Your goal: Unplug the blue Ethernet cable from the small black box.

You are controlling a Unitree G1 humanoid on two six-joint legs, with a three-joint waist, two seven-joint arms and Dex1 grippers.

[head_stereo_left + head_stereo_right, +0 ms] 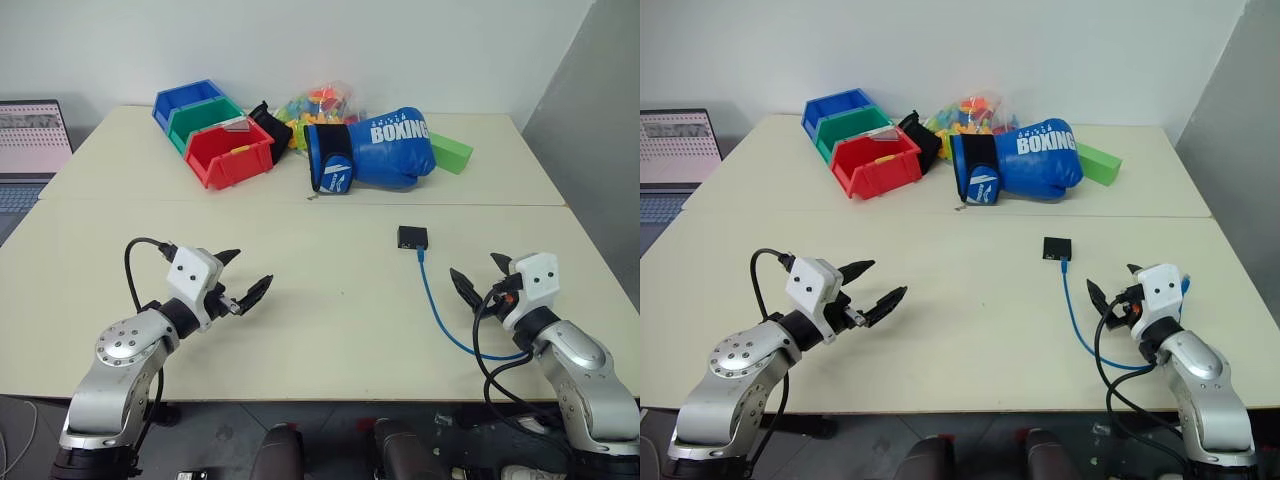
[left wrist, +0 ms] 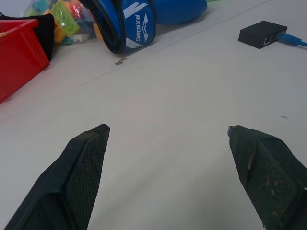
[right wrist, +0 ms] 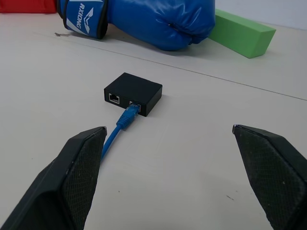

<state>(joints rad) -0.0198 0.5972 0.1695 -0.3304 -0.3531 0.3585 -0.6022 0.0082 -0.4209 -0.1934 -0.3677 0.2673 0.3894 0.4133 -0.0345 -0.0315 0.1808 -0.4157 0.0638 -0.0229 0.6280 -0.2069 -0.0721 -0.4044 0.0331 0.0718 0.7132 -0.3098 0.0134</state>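
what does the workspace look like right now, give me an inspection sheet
surface: pale table, two tops joined at a seam.
job's things: small black box sits right of centre; blue Ethernet cable is plugged into one of its two ports and trails toward the table's near edge.
clutter: blue boxing glove, green block, red bin, green bin, blue bin and a bag of coloured toys, all at the far side.
grippers: left gripper and right gripper open, empty, apart from the box.
cables: black arm cables at each wrist.
surroundings: laptop at far left, white wall behind.
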